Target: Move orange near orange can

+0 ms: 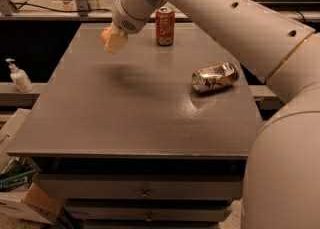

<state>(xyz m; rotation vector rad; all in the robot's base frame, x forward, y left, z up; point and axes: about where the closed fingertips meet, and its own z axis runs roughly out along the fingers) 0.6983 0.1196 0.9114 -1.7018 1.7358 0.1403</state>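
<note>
My gripper (113, 40) hangs above the far left part of the grey table (125, 123), with its shadow on the top below it. It is shut on the orange (105, 34), of which only a small orange patch shows between the pale fingers (117, 43). A can (215, 77), crushed and silvery-gold, lies on its side at the table's right, well to the right of the gripper and nearer to me.
An upright red-orange soda can (165, 26) stands at the back of the table, just right of the gripper. A white pump bottle (19, 75) stands on a ledge at the left. Boxes (25, 200) lie on the floor at the lower left.
</note>
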